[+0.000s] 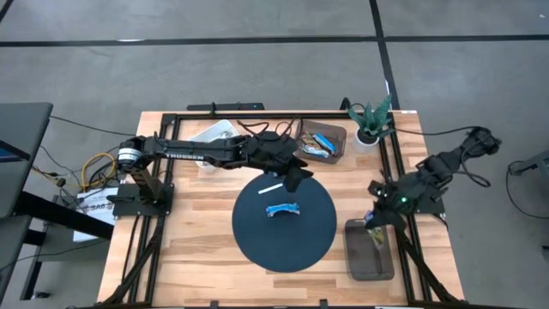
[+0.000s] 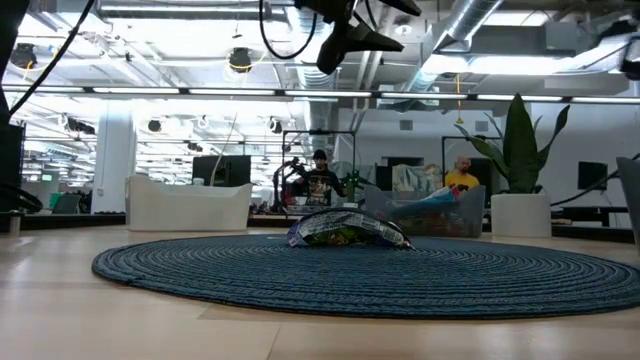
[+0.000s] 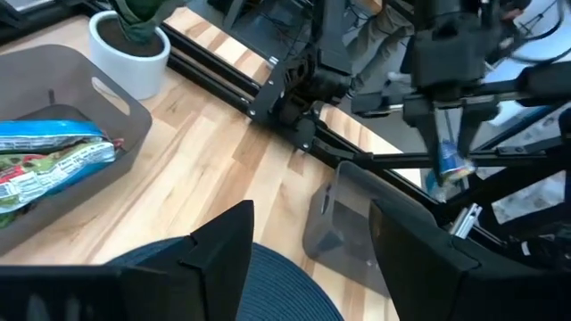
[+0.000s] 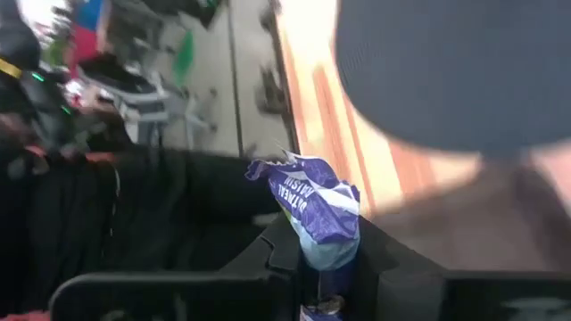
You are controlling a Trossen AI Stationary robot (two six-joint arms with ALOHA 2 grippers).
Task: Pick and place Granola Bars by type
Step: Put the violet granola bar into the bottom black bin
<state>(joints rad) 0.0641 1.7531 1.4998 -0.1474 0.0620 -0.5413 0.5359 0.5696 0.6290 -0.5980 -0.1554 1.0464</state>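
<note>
wooden tabletop [image 1: 206, 232] carries a round dark woven mat [image 1: 257, 240] at its middle, with a potted plant [image 1: 371, 125] in the far corner and a dark bin on each side of the right half. our right gripper [image 4: 328, 267] hangs over the near bin [image 1: 371, 253] by the table's right edge, its fingers pinched on a blue granola bar [image 4: 317, 209] that sticks up crumpled between them. our left gripper [image 3: 308, 245] hovers above the far rim of the mat, fingers spread wide with nothing between them. one more blue bar [image 1: 281, 209] lies on the mat, a thin white strip [image 1: 271, 188] just beyond it. the far bin [image 1: 336, 137] beside the plant already holds several bars, blue and multicoloured together as far as we can tell.

we judge the held bar the main risk: the grip seems to sit on the wrapper's lower end, so the foil could slip, or cling to a finger on release. if we let go off-centre, it may catch the bin wall and fall outside near the frame rail. we also cannot tell which type the near bin takes, so a wrong-bin drop is possible. the left arm, reaching for the mat bar, might nudge the white strip or pinch it by mistake.
</note>
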